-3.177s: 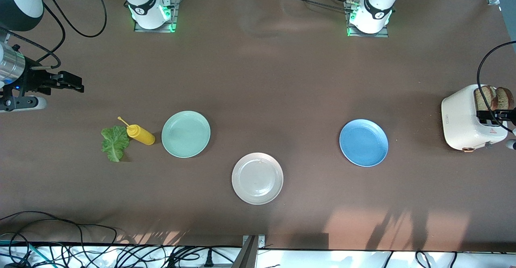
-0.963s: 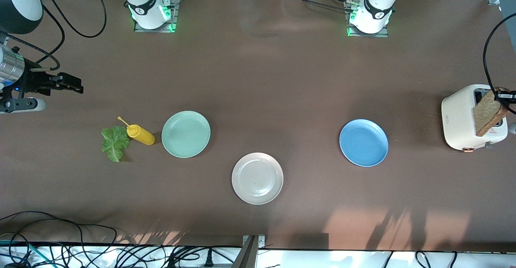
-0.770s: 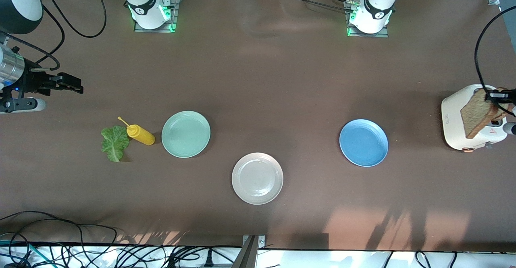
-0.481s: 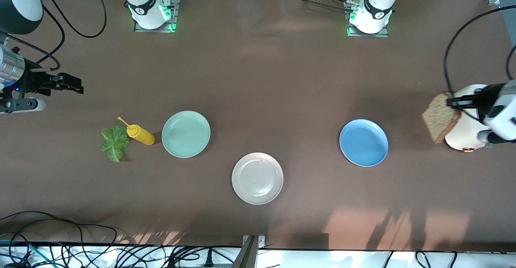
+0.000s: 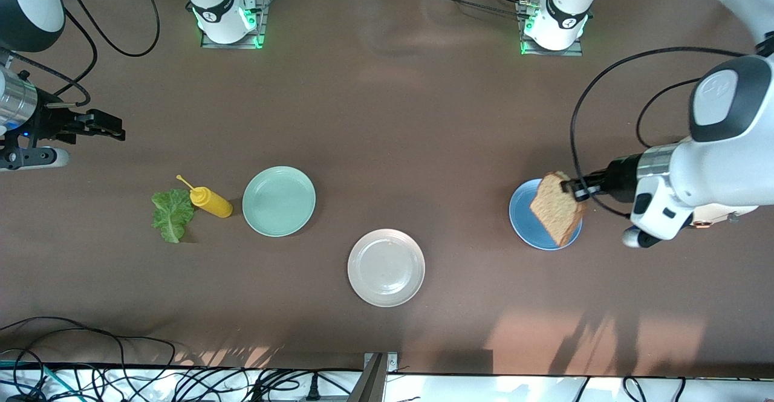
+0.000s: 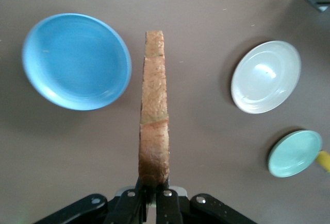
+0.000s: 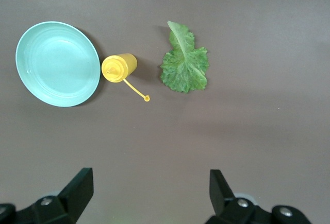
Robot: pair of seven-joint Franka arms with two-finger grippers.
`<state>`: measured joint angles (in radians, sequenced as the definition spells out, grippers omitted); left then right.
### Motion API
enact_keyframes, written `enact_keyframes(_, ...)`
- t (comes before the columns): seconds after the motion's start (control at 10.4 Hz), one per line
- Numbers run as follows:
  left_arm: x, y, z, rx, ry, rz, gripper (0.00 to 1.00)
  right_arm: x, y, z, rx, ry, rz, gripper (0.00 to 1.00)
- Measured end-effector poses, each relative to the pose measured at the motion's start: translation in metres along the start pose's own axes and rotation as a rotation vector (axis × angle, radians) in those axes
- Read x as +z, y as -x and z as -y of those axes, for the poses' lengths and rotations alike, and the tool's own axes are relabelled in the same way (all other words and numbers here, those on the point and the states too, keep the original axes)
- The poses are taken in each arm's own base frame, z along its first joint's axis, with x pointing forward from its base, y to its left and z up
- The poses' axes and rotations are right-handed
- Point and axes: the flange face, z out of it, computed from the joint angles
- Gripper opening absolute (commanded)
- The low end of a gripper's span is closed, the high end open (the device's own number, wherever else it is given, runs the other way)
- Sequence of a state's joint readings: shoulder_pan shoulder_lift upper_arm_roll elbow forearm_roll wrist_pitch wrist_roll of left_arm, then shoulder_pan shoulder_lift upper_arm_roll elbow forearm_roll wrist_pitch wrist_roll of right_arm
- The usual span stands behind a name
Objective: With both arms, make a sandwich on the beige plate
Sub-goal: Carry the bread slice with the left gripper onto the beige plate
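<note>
1. the left gripper is up in the air over the blue plate, clamped tight on 1 slice of bread; in the left wrist view the slice hangs edge-on, pinched at its crust by the fingers.
2. the beige plate sits bare near the middle of the table, nearer the front camera than the blue plate and the green plate. nothing is on it yet.
3. so my read: this is the first step, carrying the bottom slice to the beige plate. the sandwich itself is not begun, so the task looks early.
4. the right gripper waits at the right arm's end of the table, over bare cloth, jaws spread wide and holding nothing; its wrist view looks down on the lettuce leaf, the yellow bottle and the green plate.
5. the lettuce lies flat on the table, touching or just beside the bottle, which lies on its side next to the green plate.
6. next move, as i judge it: the left arm needs to travel on past the blue plate toward the beige one, tip the slice from hanging to flat, lower it and let go centred inside the rim.
7. the catch: the slice is gripped at 1 edge only, so it could swing or land half off the plate if released too high.
</note>
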<state>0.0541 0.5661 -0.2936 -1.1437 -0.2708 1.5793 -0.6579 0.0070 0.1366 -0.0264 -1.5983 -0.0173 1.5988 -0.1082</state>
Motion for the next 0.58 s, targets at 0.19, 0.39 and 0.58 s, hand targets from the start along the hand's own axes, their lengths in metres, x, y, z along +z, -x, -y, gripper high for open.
enact_keyframes(0.19,0.034,-0.001,-0.041,-0.055,0.111,-0.023,0.0,0.0,0.0,0.0,0.0,0.0,0.0,1.0)
enact_keyframes(0.39,0.069,0.0,-0.079,-0.089,0.227,-0.043,0.0,0.0,0.0,0.0,0.0,0.0,0.001,1.0)
enact_keyframes(0.58,0.101,0.0,-0.105,-0.111,0.331,-0.035,0.0,0.0,0.0,-0.001,-0.001,0.0,0.001,1.0)
